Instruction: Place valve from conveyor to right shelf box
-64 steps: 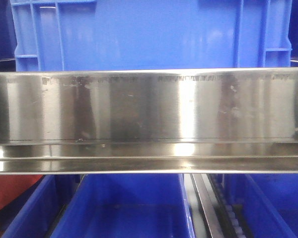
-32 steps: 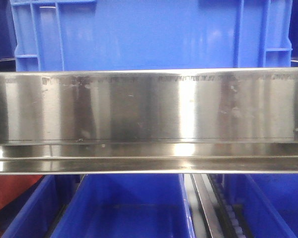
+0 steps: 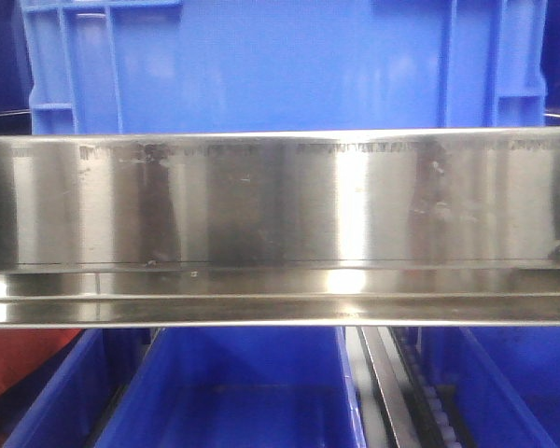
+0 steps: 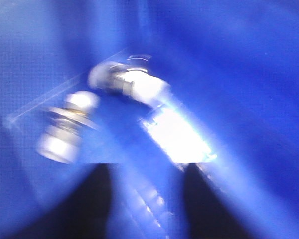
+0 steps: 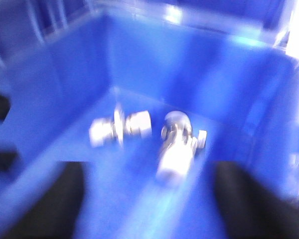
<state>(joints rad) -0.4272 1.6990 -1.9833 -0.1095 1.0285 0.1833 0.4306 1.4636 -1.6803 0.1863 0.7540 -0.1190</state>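
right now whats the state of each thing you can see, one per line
left gripper: open, empty, above a bin floor
right gripper: open, empty, above a bin floor
valve: lying on its side on the blue bin floor, ungripped
second metal fitting: lying on its side beside the valve, slightly apart
steel shelf rail: fixed, crossing the front view
upper blue crate: resting on the shelf, contents hidden

1. Pretty blurry shot, inside of a blue box (image 4: pixel 249 74).
2. Two silvery valves (image 4: pixel 139 89) (image 4: pixel 67 129) lying on its floor, near each other.
3. Dark fingers (image 4: pixel 97 199) at the bottom edge, spread apart, holding nothing.
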